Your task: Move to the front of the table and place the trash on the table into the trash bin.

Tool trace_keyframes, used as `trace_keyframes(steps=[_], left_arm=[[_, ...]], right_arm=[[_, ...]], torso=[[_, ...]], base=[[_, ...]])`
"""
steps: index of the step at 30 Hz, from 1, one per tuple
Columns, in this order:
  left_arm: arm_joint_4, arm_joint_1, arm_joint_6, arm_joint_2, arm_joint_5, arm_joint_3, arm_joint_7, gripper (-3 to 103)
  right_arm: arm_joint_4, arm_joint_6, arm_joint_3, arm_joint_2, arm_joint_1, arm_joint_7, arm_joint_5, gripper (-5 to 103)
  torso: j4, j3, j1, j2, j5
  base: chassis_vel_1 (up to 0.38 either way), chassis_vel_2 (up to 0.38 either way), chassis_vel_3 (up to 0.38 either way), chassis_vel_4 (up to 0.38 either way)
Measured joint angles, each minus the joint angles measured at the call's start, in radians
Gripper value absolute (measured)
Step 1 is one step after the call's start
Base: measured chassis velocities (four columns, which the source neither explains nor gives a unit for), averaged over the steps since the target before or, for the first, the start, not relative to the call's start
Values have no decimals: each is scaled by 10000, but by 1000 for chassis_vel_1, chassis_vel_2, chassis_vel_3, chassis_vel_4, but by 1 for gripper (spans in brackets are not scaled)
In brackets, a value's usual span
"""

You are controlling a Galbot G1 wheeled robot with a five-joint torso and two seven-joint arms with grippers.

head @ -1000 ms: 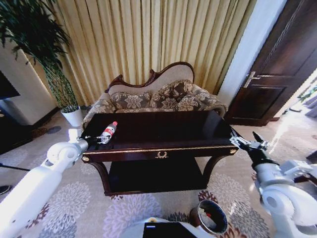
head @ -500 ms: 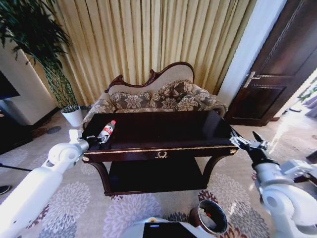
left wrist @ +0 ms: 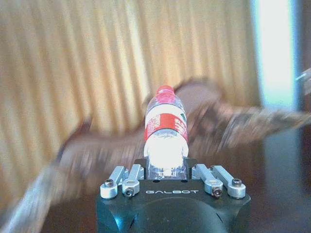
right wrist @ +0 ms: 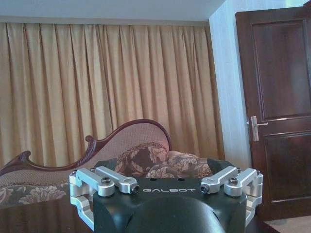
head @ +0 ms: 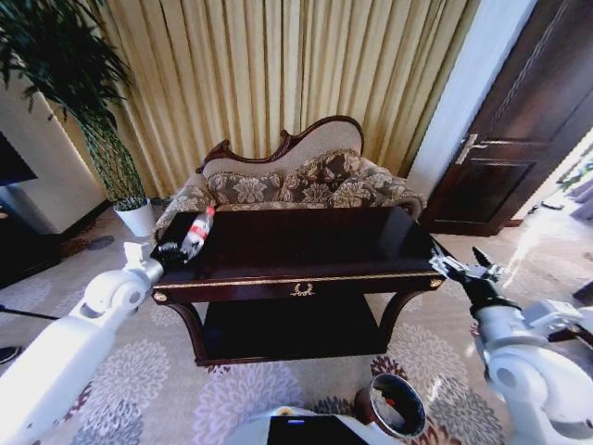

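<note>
Left gripper (head: 176,251) fingers pinch the water bottle (head: 195,232) over the bench's (head: 306,243) left edge, red cap tilted toward the sofa (head: 296,181); right gripper (head: 460,266) fingers spread.

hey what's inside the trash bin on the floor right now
The trash bin stands on the carpet below the table. Its black inside shows a small red speck; the bottom is partly hidden by the rim. The bottle is in the left pincer.
</note>
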Motion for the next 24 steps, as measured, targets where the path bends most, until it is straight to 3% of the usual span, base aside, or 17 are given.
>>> trace_keyframes(steps=[1,3,5,6,11,16,20,24], left_arm=[[12,-7,-786,180,134,6,674,38],[-77,-97,-1527,320,-157,194,1170,38],[-115,-137,-1666,341,-274,253,1294,38],[-322,-291,-1903,450,-610,502,1683,38],[-760,-871,-1937,832,-1072,1273,2324,37],[-875,-1167,-1928,980,-1089,1842,2409,37],[-1170,-1614,-1900,911,-921,2767,1991,37],[-1612,-2269,-1731,825,-865,3572,1640,37]], right_arm=[[46,2,-54,60,1,0,-37,100],[72,3,-172,193,15,0,-145,100],[72,3,-203,222,18,0,-176,100],[72,9,-351,356,12,0,-328,100],[304,29,-456,501,-52,0,-426,100],[575,25,-458,461,-76,0,-414,100],[954,-220,-781,-62,67,0,-68,100],[1035,-266,-1146,-1041,279,0,805,100]], torso=[[1,0,0,0,-2],[3,0,0,0,-4],[2,0,0,0,-4],[0,-1,0,0,-3],[-1,0,0,0,1],[0,0,0,-1,-1],[1,0,0,0,-3],[-1,0,0,-2,0]], base=[[0,0,0,0],[0,0,0,0],[0,0,0,0],[0,0,0,0],[0,0,0,0],[0,0,0,0],[0,0,0,0],[0,0,0,0]])
